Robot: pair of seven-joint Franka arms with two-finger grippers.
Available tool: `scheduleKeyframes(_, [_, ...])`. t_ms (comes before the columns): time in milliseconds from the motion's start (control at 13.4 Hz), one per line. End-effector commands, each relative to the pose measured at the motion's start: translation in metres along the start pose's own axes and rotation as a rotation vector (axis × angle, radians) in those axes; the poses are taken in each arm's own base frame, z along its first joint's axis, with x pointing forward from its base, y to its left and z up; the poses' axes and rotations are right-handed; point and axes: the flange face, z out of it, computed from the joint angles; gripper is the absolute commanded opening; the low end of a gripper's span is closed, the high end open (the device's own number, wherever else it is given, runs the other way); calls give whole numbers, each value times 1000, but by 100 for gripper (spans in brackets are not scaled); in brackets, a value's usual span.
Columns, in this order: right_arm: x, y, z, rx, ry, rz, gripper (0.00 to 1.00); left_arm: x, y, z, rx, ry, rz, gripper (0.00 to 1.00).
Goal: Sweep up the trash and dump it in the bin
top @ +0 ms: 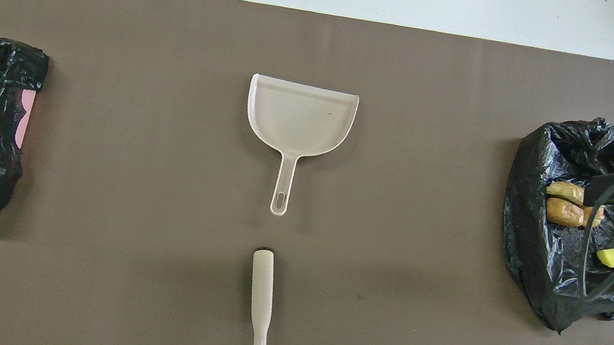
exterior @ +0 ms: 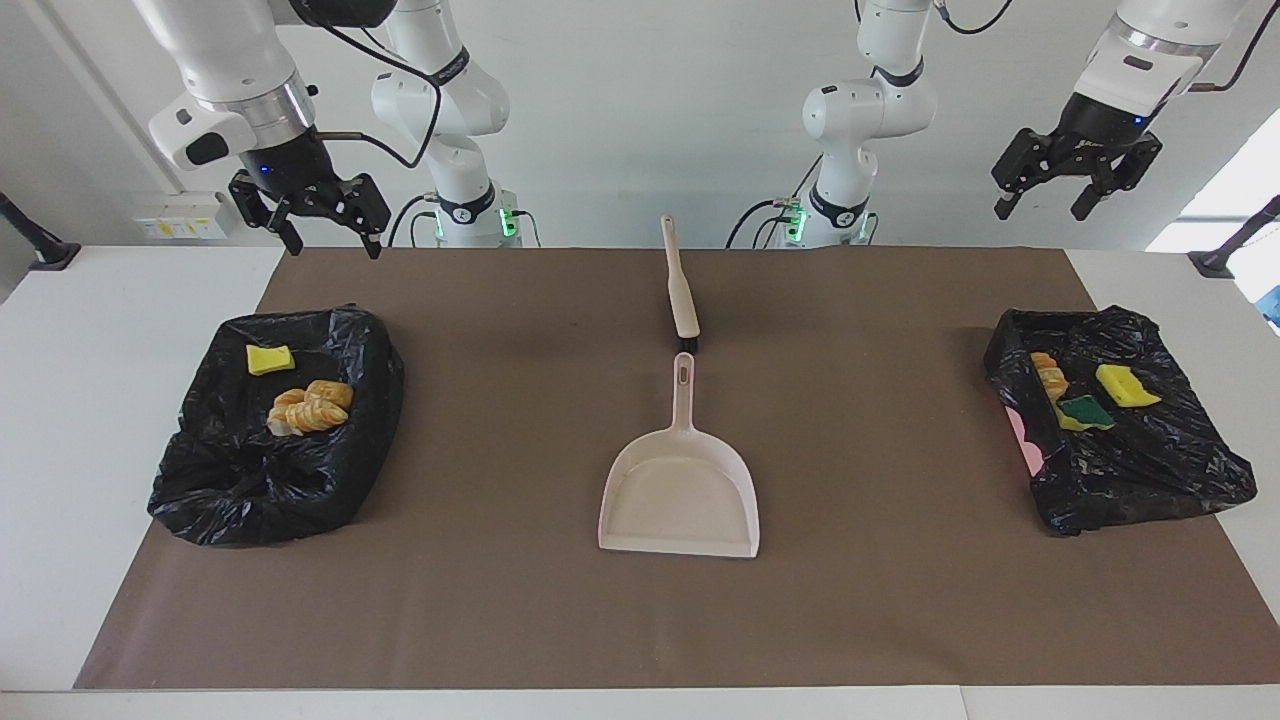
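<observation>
The trash lies inside two black-bagged bins. In the bin (exterior: pixel 230 500) at the right arm's end are a yellow sponge scrap (exterior: pixel 269 359) and orange lumps (exterior: pixel 310 408). The bin (exterior: pixel 1150 480) at the left arm's end holds a yellow scrap (exterior: pixel 1127 386), a green-and-yellow sponge (exterior: pixel 1085 412) and an orange lump (exterior: pixel 1049 376). A pale dustpan (exterior: pixel 680 490) lies mid-table with nothing in it. My right gripper (exterior: pixel 335 240) hangs open and empty over the mat's edge by its bin. High above the left arm's end, my left gripper (exterior: pixel 1040 205) is open and empty too.
A pale brush (exterior: pixel 682 285) lies in line with the dustpan's handle, nearer to the robots. A brown mat (exterior: pixel 900 600) covers the table. In the overhead view the right arm's cable (top: pixel 595 240) crosses over its bin (top: pixel 532 255).
</observation>
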Motion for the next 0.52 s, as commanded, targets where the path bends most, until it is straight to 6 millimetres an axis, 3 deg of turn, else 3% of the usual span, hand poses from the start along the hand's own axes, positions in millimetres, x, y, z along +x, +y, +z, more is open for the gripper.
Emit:
scheduleKeyframes(0, [-2,3,-5,15,-9,24,100,-8,-2,-1,-1,-6,-10,100])
scheduleKeyframes(447, [-3,-1,-4,13,-12,16,100,-8,-3,-1,-1,-6,-10,100])
